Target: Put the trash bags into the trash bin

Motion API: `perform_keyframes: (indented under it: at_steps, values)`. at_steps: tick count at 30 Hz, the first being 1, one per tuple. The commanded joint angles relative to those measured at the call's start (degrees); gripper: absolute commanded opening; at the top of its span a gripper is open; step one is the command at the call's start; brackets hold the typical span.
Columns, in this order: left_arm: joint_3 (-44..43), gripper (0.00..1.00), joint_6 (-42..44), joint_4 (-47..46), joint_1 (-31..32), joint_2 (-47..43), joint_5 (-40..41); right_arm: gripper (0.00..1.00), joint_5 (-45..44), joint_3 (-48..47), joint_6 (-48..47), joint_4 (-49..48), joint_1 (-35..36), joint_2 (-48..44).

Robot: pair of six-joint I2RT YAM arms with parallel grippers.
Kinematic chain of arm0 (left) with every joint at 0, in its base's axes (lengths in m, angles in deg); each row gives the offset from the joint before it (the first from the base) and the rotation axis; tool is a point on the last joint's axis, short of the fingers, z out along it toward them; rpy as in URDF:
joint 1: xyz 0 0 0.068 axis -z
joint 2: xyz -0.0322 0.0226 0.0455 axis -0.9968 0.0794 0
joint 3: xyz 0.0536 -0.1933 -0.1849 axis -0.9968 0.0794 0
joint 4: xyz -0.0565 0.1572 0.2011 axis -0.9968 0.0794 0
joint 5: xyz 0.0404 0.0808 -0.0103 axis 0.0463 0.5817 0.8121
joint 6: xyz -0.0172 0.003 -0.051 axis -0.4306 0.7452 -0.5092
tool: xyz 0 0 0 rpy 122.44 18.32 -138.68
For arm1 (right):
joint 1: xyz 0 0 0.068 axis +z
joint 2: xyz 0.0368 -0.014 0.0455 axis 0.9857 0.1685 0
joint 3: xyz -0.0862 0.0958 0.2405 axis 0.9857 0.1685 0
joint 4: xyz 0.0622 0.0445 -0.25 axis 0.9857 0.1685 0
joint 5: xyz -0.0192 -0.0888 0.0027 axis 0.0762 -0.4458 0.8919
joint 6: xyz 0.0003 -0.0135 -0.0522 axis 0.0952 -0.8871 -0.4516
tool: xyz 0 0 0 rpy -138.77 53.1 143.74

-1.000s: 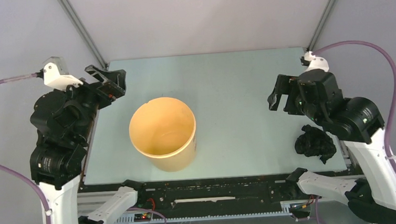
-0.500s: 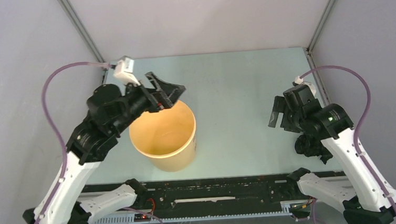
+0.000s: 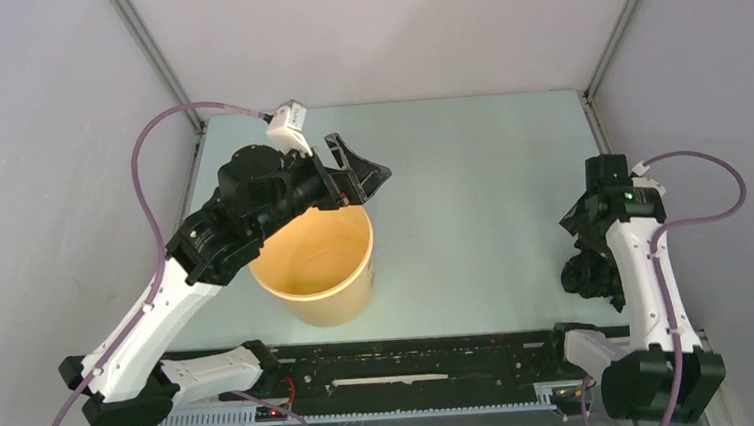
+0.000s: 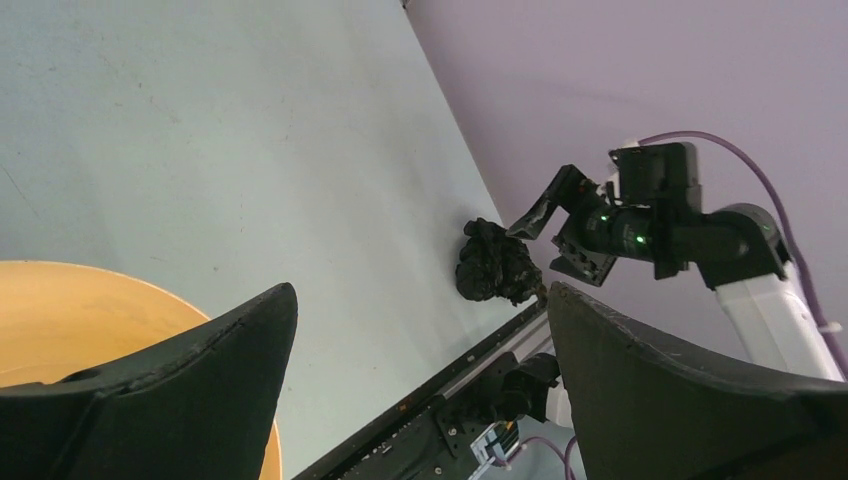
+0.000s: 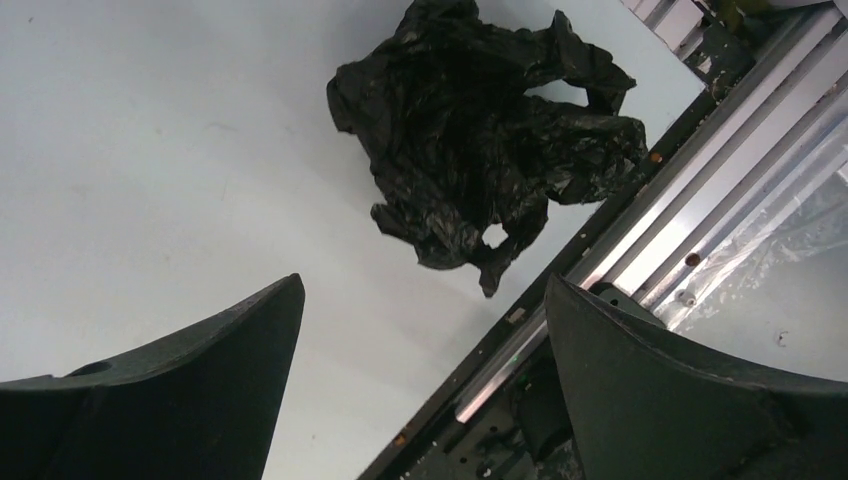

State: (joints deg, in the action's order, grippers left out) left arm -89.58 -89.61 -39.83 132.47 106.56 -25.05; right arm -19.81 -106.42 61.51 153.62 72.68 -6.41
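Crumpled black trash bag lies at the near right edge of the surface. The right pincer hangs above it, spread wide and empty; best to drop onto the wad's thick middle before closing. The left pincer, also spread and empty, hovers by the yellow trash bin.

On the table, the trash bag lies near-right, the bin centre-left

I have my left arm stretched forward, left tool spread wide, empty; right arm folded downward, right tool likewise spread.
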Motion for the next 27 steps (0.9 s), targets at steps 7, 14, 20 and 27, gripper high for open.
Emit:
perform_keyframes:
  at_steps: [7,14,20,27]
  values:
    - [-6.5,1.0,4.0,5.2,0.5,-1.8,3.6,1.0,-1.0,4.4,0.6,-12.9,-6.1,7.8]
    - [-10.0,1.0,7.0,9.3,0.4,0.3,5.3,1.0,1.7,6.9,-2.3,-15.0,-6.3,14.0]
    - [-13.3,1.0,11.1,10.7,0.5,3.6,0.9,1.0,6.5,9.5,-4.8,-18.1,-6.4,16.7]
    - [-23.3,1.0,21.4,16.1,0.0,8.2,3.2,0.89,15.6,9.8,-9.8,-22.0,-5.5,21.3]
